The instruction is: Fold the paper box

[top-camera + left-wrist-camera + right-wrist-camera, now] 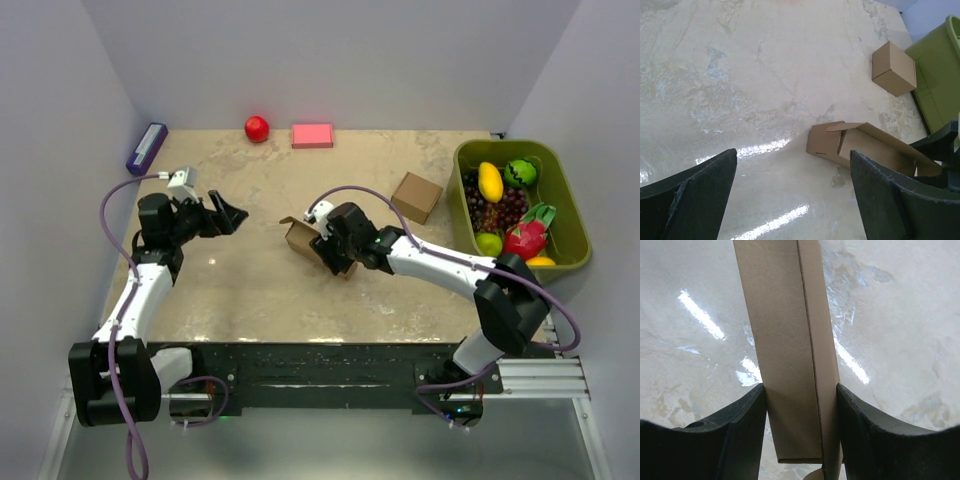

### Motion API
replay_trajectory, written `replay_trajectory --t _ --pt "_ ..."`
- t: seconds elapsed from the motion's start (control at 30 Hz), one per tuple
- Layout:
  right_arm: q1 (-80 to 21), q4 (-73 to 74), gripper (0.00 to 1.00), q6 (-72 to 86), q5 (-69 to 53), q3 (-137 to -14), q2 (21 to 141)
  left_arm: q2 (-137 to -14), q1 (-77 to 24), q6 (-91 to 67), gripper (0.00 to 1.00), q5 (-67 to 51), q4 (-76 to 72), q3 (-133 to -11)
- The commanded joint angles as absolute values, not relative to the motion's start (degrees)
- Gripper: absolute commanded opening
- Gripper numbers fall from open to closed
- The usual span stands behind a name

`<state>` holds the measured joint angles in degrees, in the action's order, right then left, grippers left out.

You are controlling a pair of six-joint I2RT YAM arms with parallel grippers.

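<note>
"Box (298, 238) first: where did you have it?"

"On the table (250, 290), about the middle. It lay low and only part folded, with one flap lifted over its open top. It sat to the right of your left claw (228, 215), and to the left of the cube (417, 197) and the green bin (500, 146)."

"What did your right claw (333, 255) hold?"

"The box itself, at the end nearer the bin. In that wrist view the box (785, 340) ran up as a flat cardboard panel between the fingers (740, 430). Both fingers pressed against its sides, so you had the jaws closed on it, roughly half way in."

"And the left one?"

"You had it spread wide, with nothing between the fingers (695, 195) and nothing touched. It hovered over bare table, apart from the box. Its wrist view looked down on the box (827, 142) ahead of the fingertips, with the cube (894, 68) farther off, beside the bin (940, 75). Your right claw showed only as dark shapes at the far end of the box."
</note>
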<state>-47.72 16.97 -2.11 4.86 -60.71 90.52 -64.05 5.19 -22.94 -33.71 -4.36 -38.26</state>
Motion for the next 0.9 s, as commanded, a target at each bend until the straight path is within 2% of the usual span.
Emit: replay_trajectory --t 0.0,0.13,0.27,0.33,0.37,0.43,0.47,0.57,0.67,0.87 --pt "-45.36 18.90 0.28 -6.50 -6.85 -63.63 92.20 -63.98 5.36 -20.48 0.98 -36.12 -4.92 -39.90" --pt "-42.98 18.72 0.28 -8.08 -9.92 -64.69 92.55 -66.00 4.92 -20.57 0.97 -41.12 -6.50 -40.08" --pt "-41.05 18.81 0.33 -9.31 -13.26 -65.56 93.16 -66.62 2.30 -18.56 0.97 -41.40 -5.54 -40.52" --pt "-40.96 19.42 0.38 -10.02 -13.71 -66.44 94.21 -66.97 1.41 -17.58 0.97 -40.79 -3.88 -41.30" --pt "-40.70 19.51 0.46 -10.02 -13.45 -66.71 94.57 -67.15 0.71 -16.88 0.97 -40.61 -3.52 -41.48" --pt "-40.61 19.34 0.53 -10.20 -13.01 -67.15 95.01 -67.06 0.44 -16.26 0.97 -40.08 -2.99 -41.75" --pt "-40.43 19.16 0.64 -10.11 -12.92 -67.24 95.01 -66.97 -1.04 -15.48 0.97 -39.73 -2.73 -41.84" --pt "-40.17 17.93 0.77 -9.23 -12.04 -67.32 93.96 -66.80 -3.33 -12.93 0.97 -37.54 -0.71 -42.98" --pt "-40.08 17.14 0.84 -8.26 -10.38 -67.59 92.91 -67.06 -5.70 -10.73 0.97 -35.16 1.83 -44.21" --pt "-40.08 16.70 0.89 -4.23 -5.63 -68.47 90.01 -68.02 -9.04 -7.39 0.97 -31.47 3.86 -46.66"
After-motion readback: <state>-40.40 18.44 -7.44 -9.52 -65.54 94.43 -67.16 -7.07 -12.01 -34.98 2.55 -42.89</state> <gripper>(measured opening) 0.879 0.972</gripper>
